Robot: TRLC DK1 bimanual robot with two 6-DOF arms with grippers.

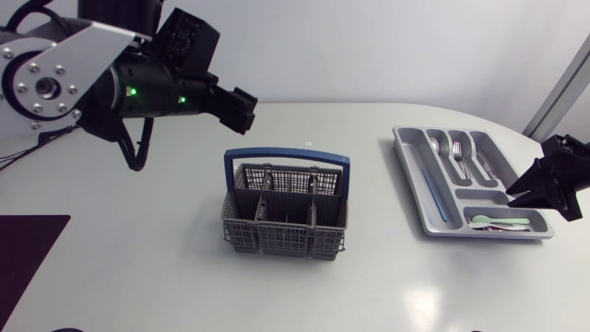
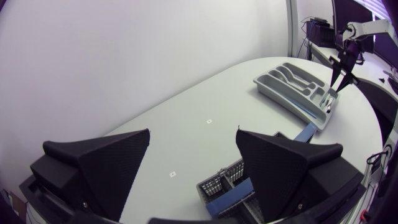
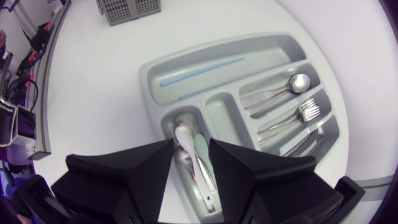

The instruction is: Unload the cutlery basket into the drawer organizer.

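The grey cutlery basket with a blue handle stands mid-table, and no cutlery shows above its rim. The grey drawer organizer lies at the right with spoons, forks and knives in its compartments. My right gripper hangs over its small end compartment, fingers apart, with a white spoon and a pale green spoon lying in the compartment below the gap. My left gripper is held high at the back left, wide open and holding nothing, with the basket below it.
A long blue-edged utensil lies in the organizer's long compartment. The organizer sits close to the table's right edge. Bare white tabletop surrounds the basket. A dark mat covers the front left corner.
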